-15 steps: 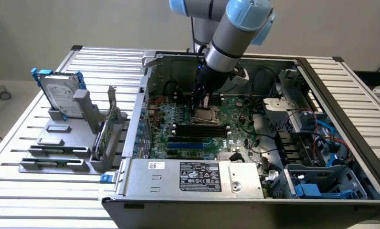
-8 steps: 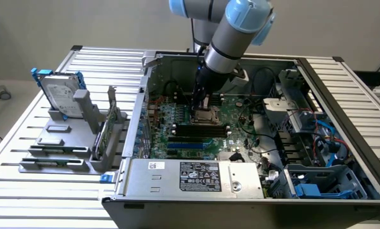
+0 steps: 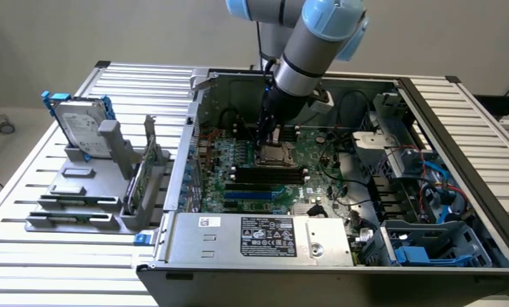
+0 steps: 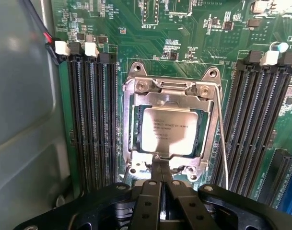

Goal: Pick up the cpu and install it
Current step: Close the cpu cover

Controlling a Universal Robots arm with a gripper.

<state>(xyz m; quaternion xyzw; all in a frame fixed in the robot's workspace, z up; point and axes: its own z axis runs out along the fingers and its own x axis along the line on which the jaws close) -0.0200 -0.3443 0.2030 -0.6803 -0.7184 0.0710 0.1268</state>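
Note:
The cpu [image 4: 169, 130], a square chip with a shiny silver top, lies flat inside the metal-framed socket [image 4: 210, 124] on the green motherboard [image 4: 193, 43]. My gripper [image 4: 161, 168] is shut, its two dark fingers pressed together with nothing visible between them. Their tips meet at the socket frame's edge, right beside the cpu's rim. In the exterior view the gripper [image 3: 272, 137] reaches down into the open computer case, directly over the socket [image 3: 277, 154] in the middle of the board.
Black memory slots [image 4: 90, 124] flank the socket on both sides, and a thin wire lever [image 4: 222, 143] runs along it. The case wall [image 4: 21, 120] is close by. A silver hard drive with blue rails [image 3: 80, 128] stands in a grey holder outside the case.

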